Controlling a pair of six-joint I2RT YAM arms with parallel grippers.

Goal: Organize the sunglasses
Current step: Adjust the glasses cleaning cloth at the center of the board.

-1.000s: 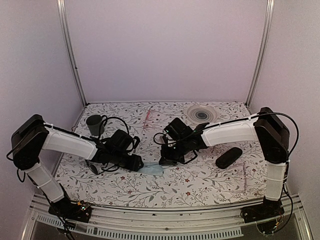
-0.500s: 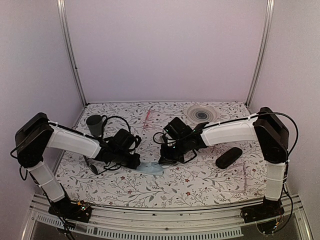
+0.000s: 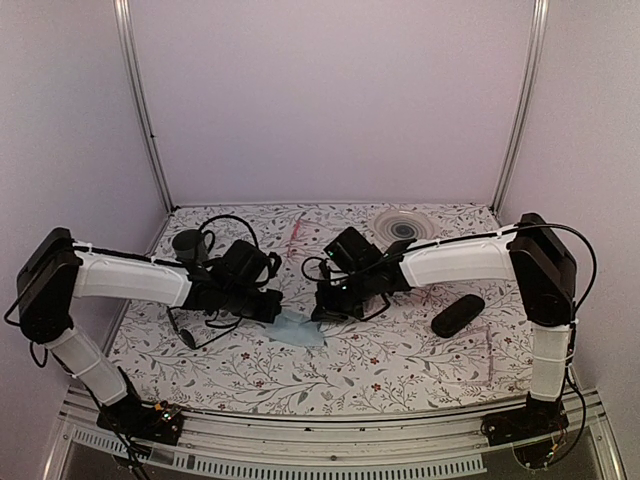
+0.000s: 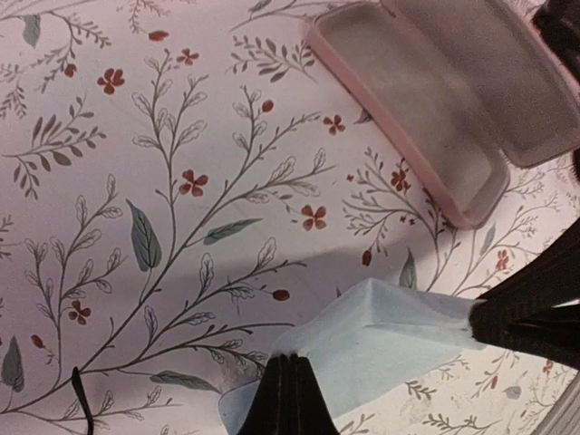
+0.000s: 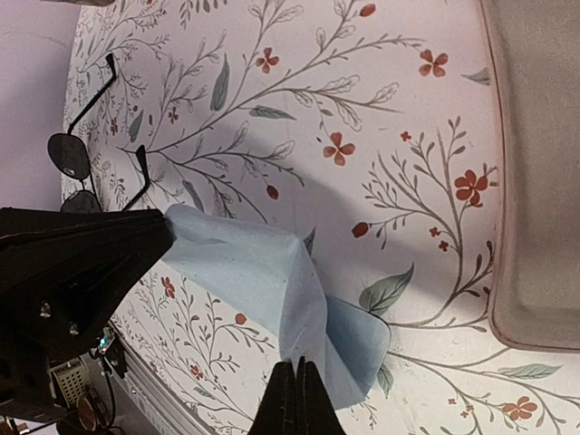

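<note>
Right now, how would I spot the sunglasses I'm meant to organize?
On the floral tablecloth, look under the left arm's white forearm, near the table's left edge. The thin black wire-framed sunglasses with round dark lenses lie there. Unlike the dark grey cup beyond them and the light blue cloth to their right, they are spindly wire.

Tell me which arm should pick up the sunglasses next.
Left. The sunglasses lie on the table's left side, close to the left gripper; the right gripper is farther off, across the blue cloth. Both are shut on that cloth, so the left would likely have to let go first.
</note>
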